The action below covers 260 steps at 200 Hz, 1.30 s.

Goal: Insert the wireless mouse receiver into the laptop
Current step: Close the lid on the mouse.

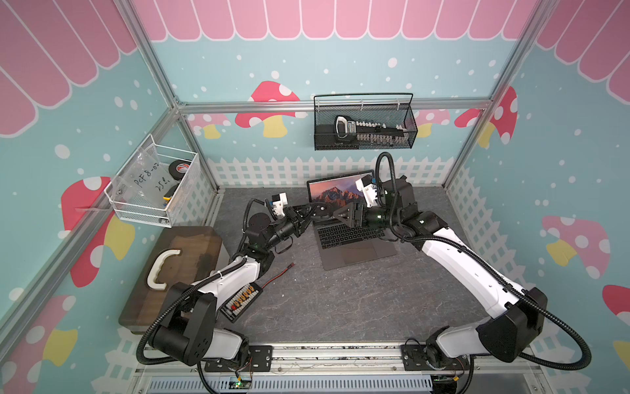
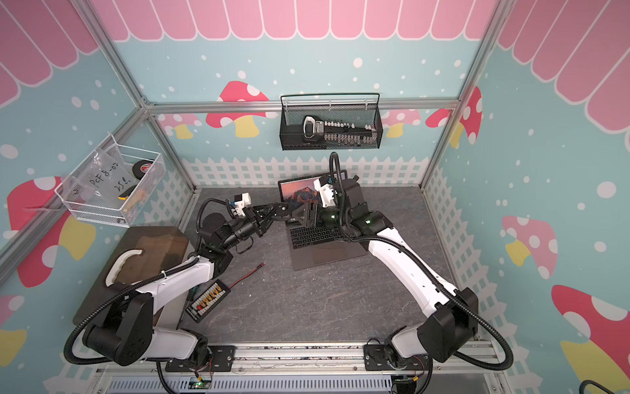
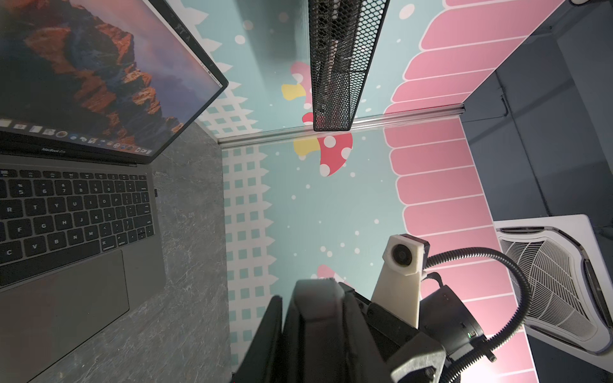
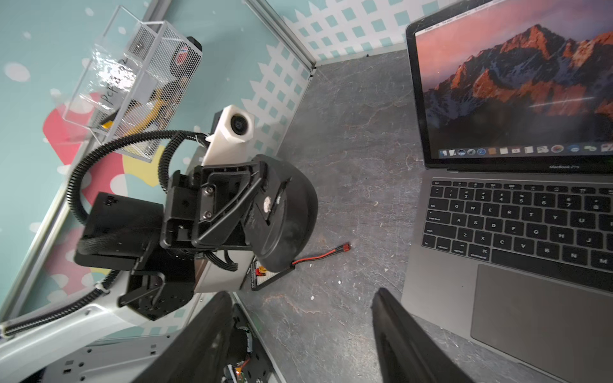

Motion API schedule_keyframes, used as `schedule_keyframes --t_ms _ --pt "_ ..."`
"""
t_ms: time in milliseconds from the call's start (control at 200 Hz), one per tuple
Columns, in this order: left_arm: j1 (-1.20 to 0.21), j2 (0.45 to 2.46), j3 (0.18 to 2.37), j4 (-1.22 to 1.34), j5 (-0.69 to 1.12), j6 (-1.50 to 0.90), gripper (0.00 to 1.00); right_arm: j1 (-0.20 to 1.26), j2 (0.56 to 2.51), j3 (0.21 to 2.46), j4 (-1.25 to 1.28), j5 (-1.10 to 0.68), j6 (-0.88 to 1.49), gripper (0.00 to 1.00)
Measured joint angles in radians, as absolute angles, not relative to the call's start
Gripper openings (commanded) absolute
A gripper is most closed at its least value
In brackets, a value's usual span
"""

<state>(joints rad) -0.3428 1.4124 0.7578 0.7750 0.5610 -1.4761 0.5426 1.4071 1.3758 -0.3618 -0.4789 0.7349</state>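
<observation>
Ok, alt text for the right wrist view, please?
The left gripper holds a black mouse underside-out above the table, facing the open right gripper. The open laptop stands alongside; a red-black wire lies on the table.

Matt grey metal laptop (image 1: pixel 358 254); rough, veined stone-look tabletop (image 1: pixel 341 300).

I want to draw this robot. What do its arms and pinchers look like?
Both the left arm and the right arm have smooth white shells with chunky black joints. A ribbed black cable hose loops along each. The left gripper and right gripper are black with two long fingers, and each wrist carries a white camera block. Small green lights glow on some joints.
</observation>
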Motion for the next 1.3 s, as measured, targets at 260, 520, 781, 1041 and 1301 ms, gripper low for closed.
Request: schedule_keyframes --t_ms 260,520,781,1041,1301 --pt "-0.343 1.419 0.758 0.775 0.565 -1.476 0.0 0.543 1.388 1.342 -0.299 -0.487 0.769 0.0" --pt "-0.343 1.419 0.758 0.775 0.566 -1.476 0.0 0.543 1.412 1.341 -0.255 -0.498 0.78 0.0" --pt "-0.344 1.42 0.758 0.775 0.566 -1.476 0.0 0.544 1.437 1.342 -0.241 -0.506 0.783 0.0" --pt "-0.349 1.424 0.758 0.775 0.568 -1.476 0.0 0.552 1.459 1.342 -0.238 -0.516 0.783 0.0" --pt "-0.35 1.425 0.758 0.775 0.57 -1.476 0.0 0.559 1.462 1.346 -0.236 -0.516 0.783 0.0"
